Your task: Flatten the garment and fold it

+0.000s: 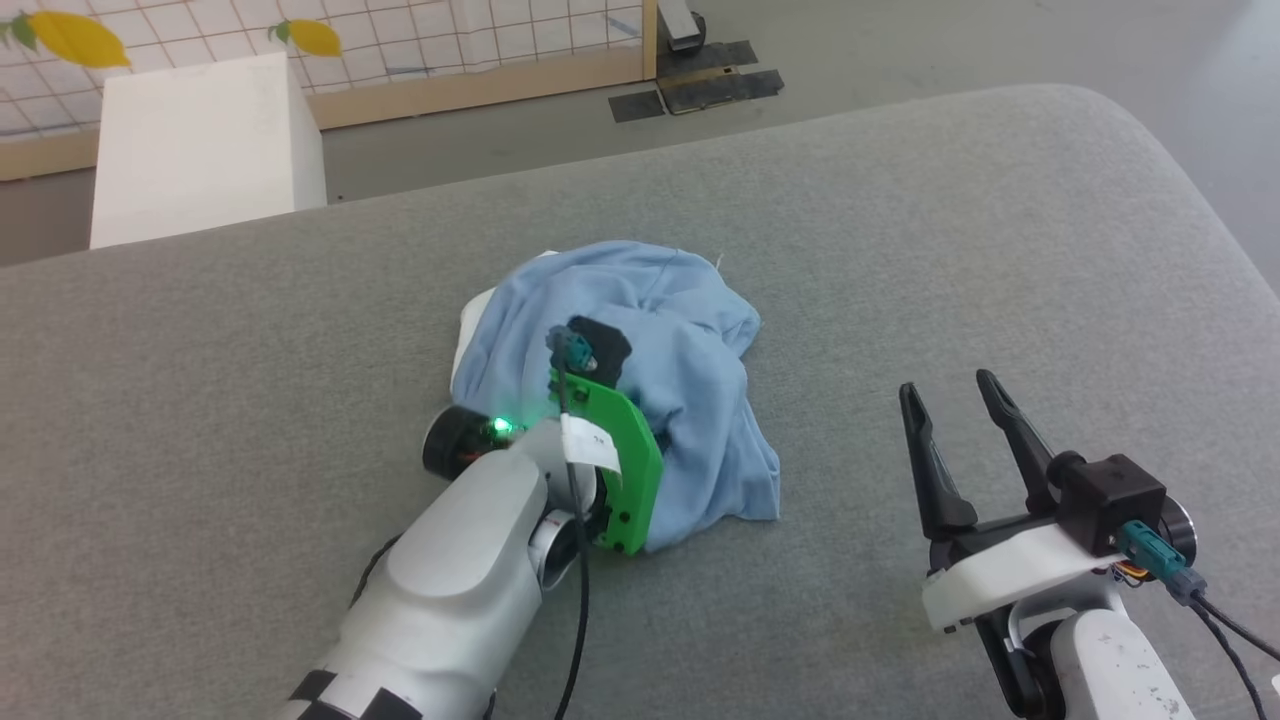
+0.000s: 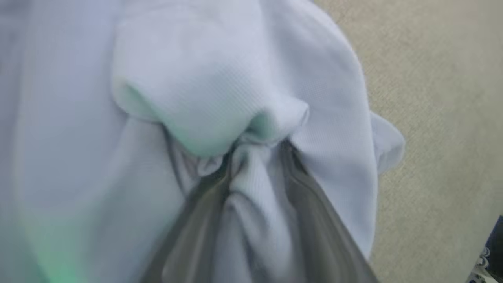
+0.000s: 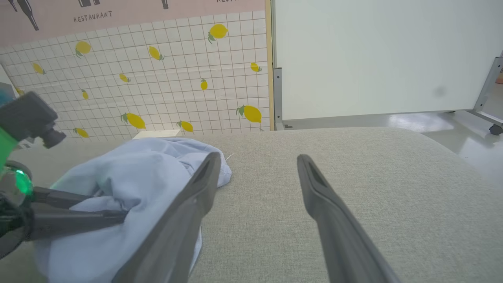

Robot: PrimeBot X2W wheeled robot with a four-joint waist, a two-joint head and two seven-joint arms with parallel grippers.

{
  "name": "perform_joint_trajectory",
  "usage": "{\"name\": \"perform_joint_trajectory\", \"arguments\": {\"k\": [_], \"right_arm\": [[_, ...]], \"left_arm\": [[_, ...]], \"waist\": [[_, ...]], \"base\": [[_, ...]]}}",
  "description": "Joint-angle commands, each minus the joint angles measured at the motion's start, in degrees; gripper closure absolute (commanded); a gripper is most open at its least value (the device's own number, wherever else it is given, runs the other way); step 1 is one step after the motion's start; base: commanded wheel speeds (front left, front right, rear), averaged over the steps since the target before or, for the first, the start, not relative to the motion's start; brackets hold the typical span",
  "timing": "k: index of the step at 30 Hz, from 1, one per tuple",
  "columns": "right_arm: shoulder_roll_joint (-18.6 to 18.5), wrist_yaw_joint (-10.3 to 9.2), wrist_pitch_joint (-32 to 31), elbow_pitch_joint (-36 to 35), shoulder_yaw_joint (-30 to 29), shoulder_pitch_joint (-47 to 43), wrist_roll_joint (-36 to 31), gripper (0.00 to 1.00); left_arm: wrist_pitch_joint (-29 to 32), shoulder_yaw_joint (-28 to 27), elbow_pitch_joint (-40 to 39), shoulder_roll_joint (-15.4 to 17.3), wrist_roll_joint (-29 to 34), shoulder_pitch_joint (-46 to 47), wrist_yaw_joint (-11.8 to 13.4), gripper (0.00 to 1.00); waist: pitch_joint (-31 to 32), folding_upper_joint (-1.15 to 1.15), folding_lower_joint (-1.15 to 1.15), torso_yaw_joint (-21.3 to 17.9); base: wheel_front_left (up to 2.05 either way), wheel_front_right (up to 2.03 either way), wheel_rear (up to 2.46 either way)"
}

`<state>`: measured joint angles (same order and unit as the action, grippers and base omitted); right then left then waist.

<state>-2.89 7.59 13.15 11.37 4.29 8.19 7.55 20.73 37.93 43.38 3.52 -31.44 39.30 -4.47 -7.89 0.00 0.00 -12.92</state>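
Note:
The garment (image 1: 680, 330) is a light blue shirt lying in a crumpled heap at the middle of the grey padded surface (image 1: 1000, 250), with a bit of white showing at its left edge. My left arm reaches into the heap from the near side, and its green wrist mount (image 1: 625, 470) is held clear of the cloth. In the left wrist view the left gripper (image 2: 257, 157) has its fingers (image 2: 314, 220) parted, with a bunched ridge of the garment (image 2: 196, 78) between them. My right gripper (image 1: 947, 385) hovers open and empty to the right of the heap, the garment (image 3: 137, 169) just beside its left finger (image 3: 196, 196).
A white box (image 1: 205, 145) stands on the floor beyond the far left edge. A lemon-patterned tiled panel (image 3: 157, 78) and a white board (image 3: 373, 59) stand behind the surface. Dark plates (image 1: 700, 85) lie on the floor. The surface's right corner is rounded.

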Motion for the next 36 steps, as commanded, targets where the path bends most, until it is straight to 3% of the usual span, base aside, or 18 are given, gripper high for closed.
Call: {"name": "perform_joint_trajectory", "arguments": {"k": [1, 10, 13, 23, 28, 36], "right_arm": [[0.02, -0.10, 0.26, 0.06, 0.00, 0.34, -0.08, 0.00], [0.02, -0.10, -0.38, -1.52, -1.99, -0.49, -1.00, 0.00], [0.02, -0.10, -0.75, -2.08, -2.62, -0.84, -1.27, 0.00], [0.02, -0.10, -2.20, -4.07, -4.69, -2.58, -2.07, 0.00], [0.02, -0.10, -3.31, -5.10, -5.75, -3.84, -2.72, 0.00], [0.02, -0.10, -7.19, -4.65, -4.20, -0.12, -3.75, 0.00]], "left_arm": [[-2.81, -0.60, -0.83, 0.43, -0.14, -0.46, 0.48, 0.00], [-29.76, -8.44, -12.12, 3.92, 0.85, -2.69, 4.58, 0.00], [-34.29, -11.13, -15.66, 5.45, 0.75, -5.52, 5.44, 0.00], [-35.70, -22.60, -30.34, 9.60, 5.26, -21.75, 6.26, 0.00], [-35.71, -29.06, -36.97, 7.45, 9.41, -31.32, 4.32, 0.00], [-35.72, -32.52, -39.01, 3.68, 13.42, -34.33, 2.20, 0.00]], "waist": [[0.54, 0.00, 0.00, 0.76], [2.09, 0.00, 0.00, 4.85], [2.72, 0.00, 0.00, 6.06], [4.19, 0.00, 0.00, 8.96], [4.26, 0.00, 0.00, 11.03], [3.33, 0.00, 0.00, 13.47]], "base": [[0.00, 0.00, 0.00], [0.00, 0.00, 0.00], [0.00, 0.00, 0.00], [0.00, 0.00, 0.00], [0.00, 0.00, 0.00], [0.00, 0.00, 0.00]]}}
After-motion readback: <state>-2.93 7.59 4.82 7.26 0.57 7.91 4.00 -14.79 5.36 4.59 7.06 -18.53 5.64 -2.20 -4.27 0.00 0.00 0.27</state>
